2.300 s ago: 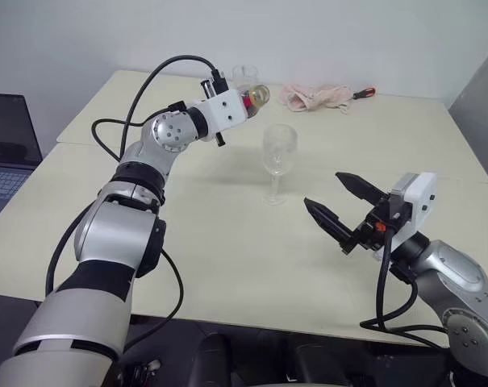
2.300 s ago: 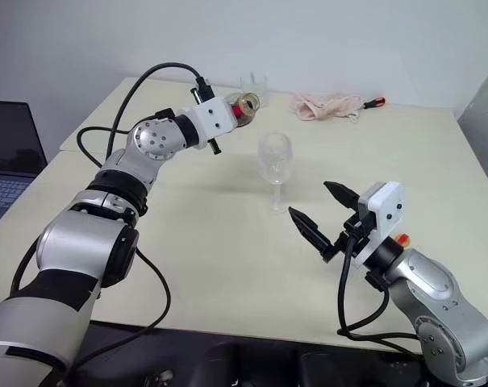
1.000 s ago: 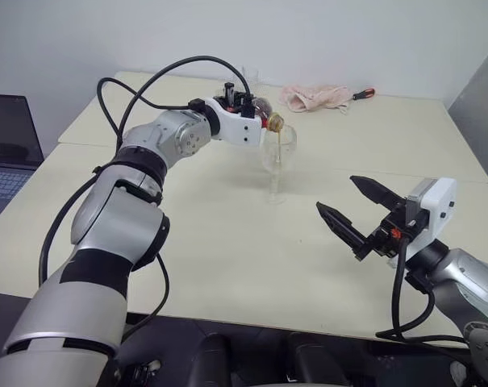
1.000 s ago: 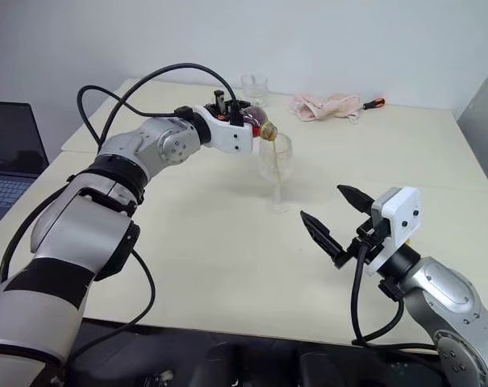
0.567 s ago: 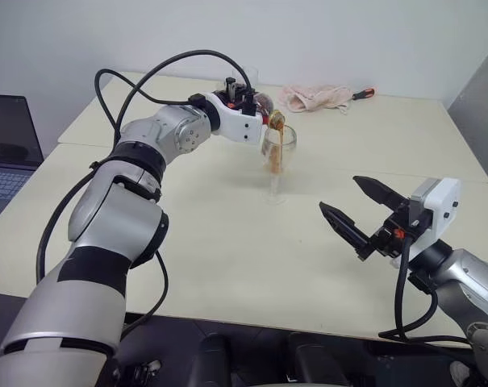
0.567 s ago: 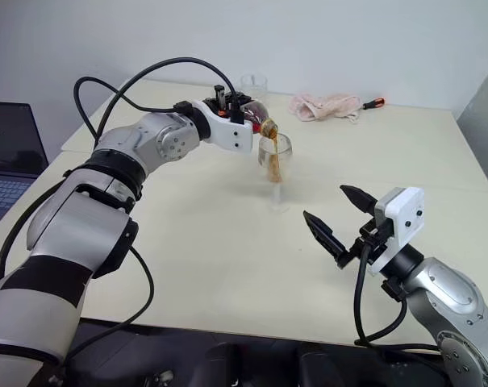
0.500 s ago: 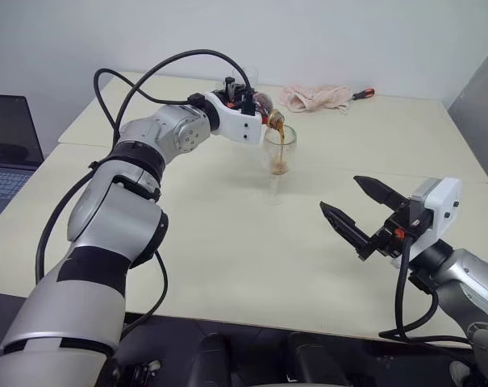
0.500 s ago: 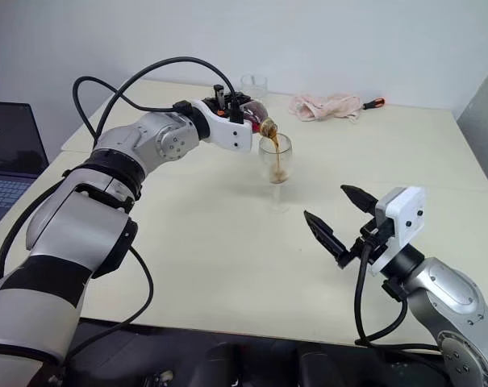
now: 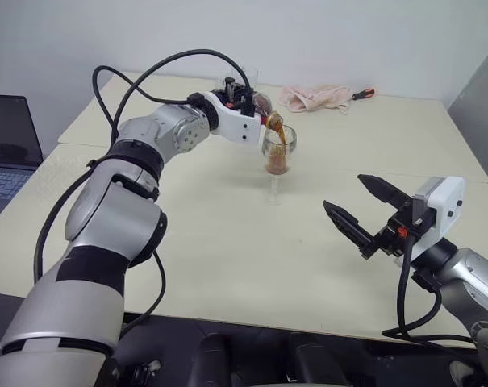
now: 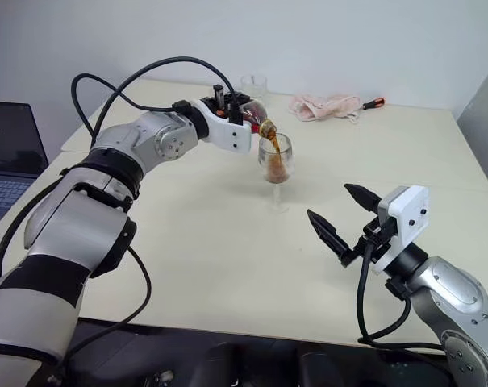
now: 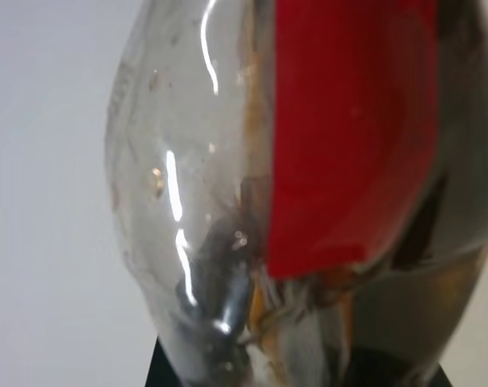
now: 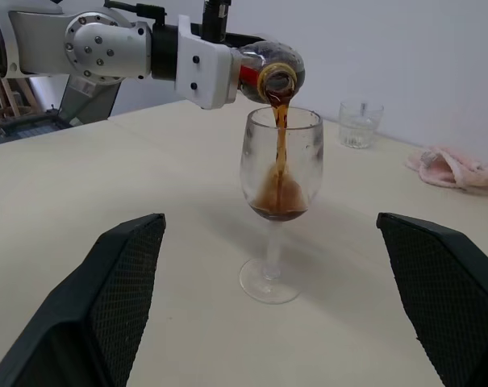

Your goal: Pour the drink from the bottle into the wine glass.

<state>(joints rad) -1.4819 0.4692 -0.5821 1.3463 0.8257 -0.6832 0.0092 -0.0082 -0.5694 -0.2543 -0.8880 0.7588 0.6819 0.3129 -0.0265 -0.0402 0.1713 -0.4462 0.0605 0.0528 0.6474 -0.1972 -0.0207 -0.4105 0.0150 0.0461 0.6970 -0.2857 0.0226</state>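
Note:
The wine glass stands upright near the middle of the cream table. My left gripper is shut on the bottle, which lies tilted with its open mouth over the glass rim. A stream of the dark brown drink runs from the bottle into the glass bowl, where it pools at the bottom. In the left wrist view the clear bottle body and red label show close up. My right gripper hovers open and holds nothing, nearer to me and to the right of the glass.
A short clear tumbler stands at the far edge behind the bottle. A pink cloth and a red-handled screwdriver lie at the far right. A laptop sits off the table's left side.
My left arm carried the bottle over to the glass and tipped it. The drink started streaming, and its level in the bowl has risen. My right gripper stayed open, nearly in place.

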